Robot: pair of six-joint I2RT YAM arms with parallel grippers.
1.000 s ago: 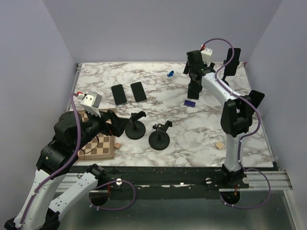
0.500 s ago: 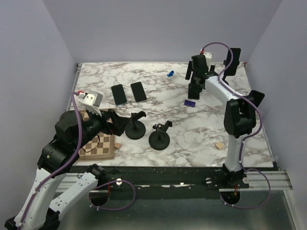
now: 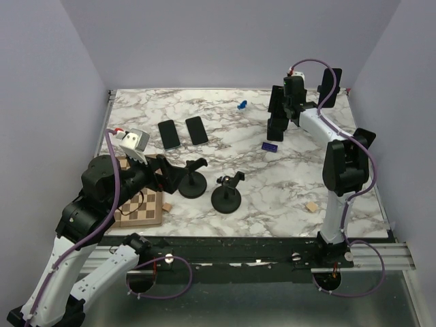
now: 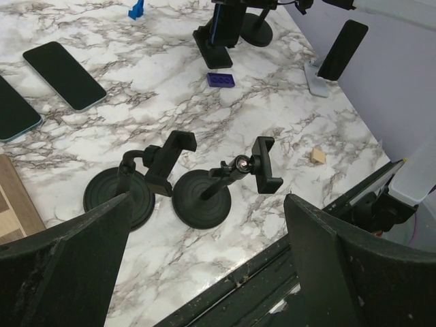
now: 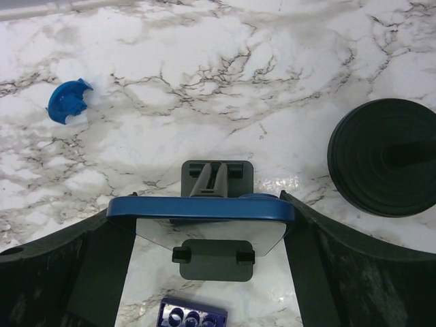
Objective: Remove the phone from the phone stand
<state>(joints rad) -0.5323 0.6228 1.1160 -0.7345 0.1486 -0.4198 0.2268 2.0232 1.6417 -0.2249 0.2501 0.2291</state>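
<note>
Since 1 s ago the R arm's wrist has rolled & slid toward 3 o'clock, so the right gripper (image 5: 201, 214) now sits squarely over the blue-edged glass-faced phone (image 5: 201, 208). The L arm has barely shifted. The phone stands upright on the dark grey flat-footed phone stand (image 5: 212, 260), approx 1 o'clock on the white marble table (image 3: 272, 177). The right gripper's fingers (image 5: 68, 272) look pressed against both side edges of the phone, closed to its width, w/ the phone seated in the stand.

At 6 o'clock of the stand's foot lies a small purple studded brick (image 5: 191, 317). A blue plastic bit (image 5: 67, 100) lies at 10 o'clock, a black round base (image 5: 381, 158) at 3 o'clock.

The left gripper (image 4: 208, 203) hovers approx 8 o'clock over the table, spread wide & holding nothing, beside a wooden chequered board (image 3: 139, 208). Ahead of it stands a black round-based clamp stand (image 3: 191, 180), w/ a second clamp stand (image 3: 226, 194) at its 4 o'clock. A black flat phone (image 3: 169, 134) & a second black phone (image 3: 197, 129) lie side by side at 11 o'clock.
</note>
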